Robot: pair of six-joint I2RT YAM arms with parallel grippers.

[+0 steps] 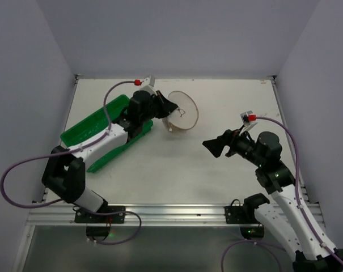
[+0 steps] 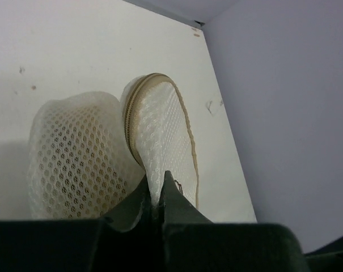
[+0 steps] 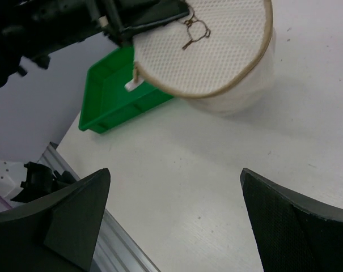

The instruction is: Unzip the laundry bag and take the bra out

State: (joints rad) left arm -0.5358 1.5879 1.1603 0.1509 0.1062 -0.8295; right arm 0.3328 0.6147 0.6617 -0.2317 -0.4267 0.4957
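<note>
One laundry bag (image 1: 185, 116) hangs in the air over the far middle of the table (image 1: 177, 175), just beside the single green tray (image 1: 92, 126). The left gripper (image 1: 172, 107) is pinched tight on its zip rim, holding the whole bag up, top face and mesh body together. One small bra drawing (image 3: 195, 31) shows on that face, and the right gripper (image 1: 211, 146) hovers well apart to the right, fingers spread wide, holding nothing.

Green tray on a white surface.
The rectangular green plastic tray (image 1: 87, 126) lay slanted at the left side of the pale surface (image 1: 177, 170), behind the metal rail (image 1: 177, 211).
</note>
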